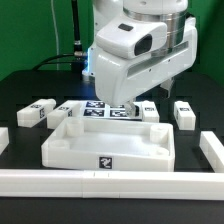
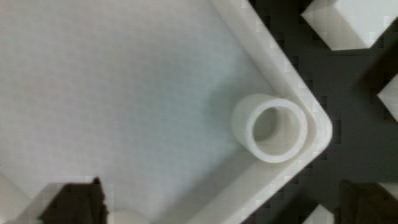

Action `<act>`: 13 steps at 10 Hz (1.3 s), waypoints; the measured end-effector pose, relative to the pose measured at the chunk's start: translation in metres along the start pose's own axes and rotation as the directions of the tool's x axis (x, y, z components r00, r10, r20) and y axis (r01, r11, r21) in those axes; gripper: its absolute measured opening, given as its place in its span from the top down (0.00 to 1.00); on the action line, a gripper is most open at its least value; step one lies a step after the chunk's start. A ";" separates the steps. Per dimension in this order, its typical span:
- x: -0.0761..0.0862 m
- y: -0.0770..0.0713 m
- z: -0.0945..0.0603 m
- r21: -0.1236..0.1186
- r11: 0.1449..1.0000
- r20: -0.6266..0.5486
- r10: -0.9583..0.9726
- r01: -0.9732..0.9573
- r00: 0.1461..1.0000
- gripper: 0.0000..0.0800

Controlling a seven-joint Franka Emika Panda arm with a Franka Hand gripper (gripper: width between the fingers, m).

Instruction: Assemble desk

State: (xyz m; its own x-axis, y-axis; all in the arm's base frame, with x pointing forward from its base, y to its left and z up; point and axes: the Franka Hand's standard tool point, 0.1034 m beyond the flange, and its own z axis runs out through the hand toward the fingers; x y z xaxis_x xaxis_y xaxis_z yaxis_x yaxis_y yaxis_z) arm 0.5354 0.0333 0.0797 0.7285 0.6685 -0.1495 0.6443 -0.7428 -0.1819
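The desk tabletop [image 1: 110, 146], a white shallow rimmed tray with a tag on its front wall, lies in the middle of the black table. Leg blocks lie behind it: two on the exterior view's left [image 1: 36, 112] [image 1: 63, 115] and two on the right [image 1: 150, 110] [image 1: 185, 113]. My gripper [image 1: 148, 98] hangs low over the tabletop's far right corner. In the wrist view the gripper [image 2: 222, 210] is open and holds nothing. The tabletop's rim [image 2: 267, 60] runs between its dark fingertips [image 2: 75, 205], close to a round corner socket [image 2: 279, 128].
The marker board [image 1: 100, 108] lies flat behind the tabletop, partly under the arm. Long white border rails run along the front [image 1: 100, 182], the exterior view's right [image 1: 211, 150] and left [image 1: 3, 136]. Cables hang at the back. Two white blocks [image 2: 356, 20] show past the rim.
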 end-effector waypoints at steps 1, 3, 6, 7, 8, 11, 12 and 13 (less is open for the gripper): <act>0.000 0.000 0.000 0.000 1.000 0.000 0.000 0.000 1.000 0.19; 0.000 0.000 0.000 0.000 1.000 0.000 0.000 0.000 1.000 0.19; -0.001 0.000 0.001 -0.001 1.000 -0.001 -0.009 0.009 1.000 0.19; -0.007 0.006 0.004 -0.033 0.992 -0.031 -0.126 0.125 0.992 0.19; -0.019 0.013 0.008 -0.076 0.967 -0.056 -0.246 0.241 0.968 0.19; -0.028 0.020 0.013 -0.090 0.930 -0.048 -0.361 0.356 0.931 0.19; -0.028 0.019 0.013 -0.090 0.930 -0.048 -0.361 0.356 0.931 0.19; -0.028 0.019 0.013 -0.089 0.930 -0.047 -0.361 0.356 0.932 0.19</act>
State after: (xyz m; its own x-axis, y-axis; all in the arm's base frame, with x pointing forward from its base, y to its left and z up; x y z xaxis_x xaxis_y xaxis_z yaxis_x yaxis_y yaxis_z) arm 0.5247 0.0008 0.0676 0.4572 0.8889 -0.0276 0.8793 -0.4565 -0.1360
